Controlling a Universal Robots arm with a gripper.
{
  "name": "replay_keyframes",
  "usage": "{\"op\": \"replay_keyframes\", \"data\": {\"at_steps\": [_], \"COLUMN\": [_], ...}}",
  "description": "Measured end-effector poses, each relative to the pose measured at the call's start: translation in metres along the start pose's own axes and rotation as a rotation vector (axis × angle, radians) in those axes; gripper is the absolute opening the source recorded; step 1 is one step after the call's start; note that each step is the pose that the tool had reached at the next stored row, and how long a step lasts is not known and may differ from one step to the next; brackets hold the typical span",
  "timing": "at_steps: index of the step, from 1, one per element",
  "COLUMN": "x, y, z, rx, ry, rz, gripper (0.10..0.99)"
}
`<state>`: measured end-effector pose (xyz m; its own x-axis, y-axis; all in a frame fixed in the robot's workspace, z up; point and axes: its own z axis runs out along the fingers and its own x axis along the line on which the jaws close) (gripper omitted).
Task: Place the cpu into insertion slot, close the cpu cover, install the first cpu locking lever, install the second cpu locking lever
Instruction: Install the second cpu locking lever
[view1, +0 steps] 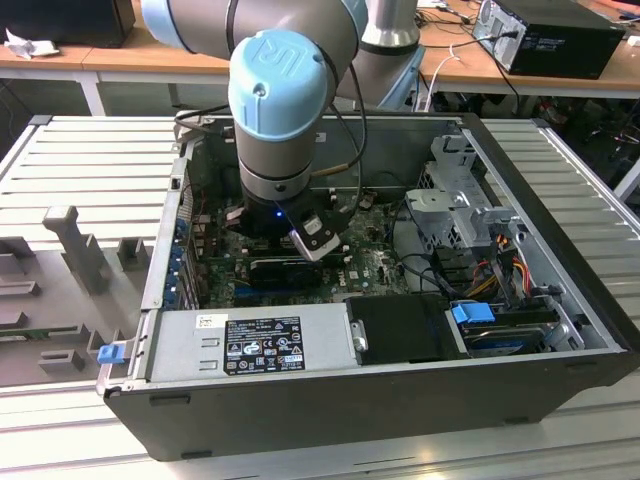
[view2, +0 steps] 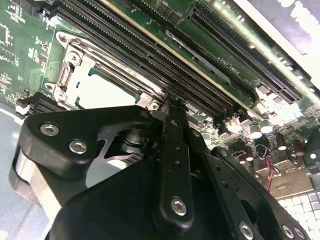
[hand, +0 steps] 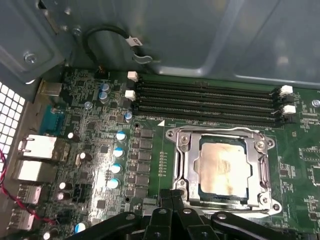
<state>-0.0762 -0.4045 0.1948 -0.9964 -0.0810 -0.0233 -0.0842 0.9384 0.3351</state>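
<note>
The cpu (hand: 222, 167), a pale silver square, lies flat in the insertion slot (hand: 176, 134) on the green motherboard. The cpu cover (hand: 187, 165), a dull metal frame, lies down around the chip, whose top shows through the window. My gripper (hand: 172, 196) is shut, its black fingertips together right at the edge of the socket frame, with nothing seen between them. In the second wrist view the gripper (view2: 169, 102) tips at the corner of the cpu cover (view2: 75, 65), beside the cpu (view2: 102, 92). In the exterior view the arm (view1: 290, 90) reaches down into the open computer case (view1: 560, 240).
Long black memory slots (hand: 205, 100) run just beyond the socket. Blue-topped capacitors (hand: 120, 150) and rear ports (hand: 37, 147) stand beside it. The power supply (view1: 250, 345), a drive cage (view1: 460, 200) and loose cables (view1: 500, 260) crowd the case around the arm.
</note>
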Motion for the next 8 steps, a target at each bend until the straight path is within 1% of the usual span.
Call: {"op": "replay_keyframes", "data": {"at_steps": [2, 3, 5, 7, 8], "x": [0.0002, 0.0005, 0.0004, 0.0001, 0.0000], "y": [-0.0007, -0.0004, 0.0023, 0.0062, 0.0075], "z": [0.0018, 0.0008, -0.0065, -0.0174, -0.0210], "rx": [-0.006, -0.006, -0.006, -0.006, -0.006], "ry": [-0.0003, -0.0001, -0.0002, -0.0003, -0.0002], "rz": [0.000, 0.000, 0.000, 0.000, 0.000], "gripper": [0.106, 0.106, 0.106, 0.106, 0.106]}}
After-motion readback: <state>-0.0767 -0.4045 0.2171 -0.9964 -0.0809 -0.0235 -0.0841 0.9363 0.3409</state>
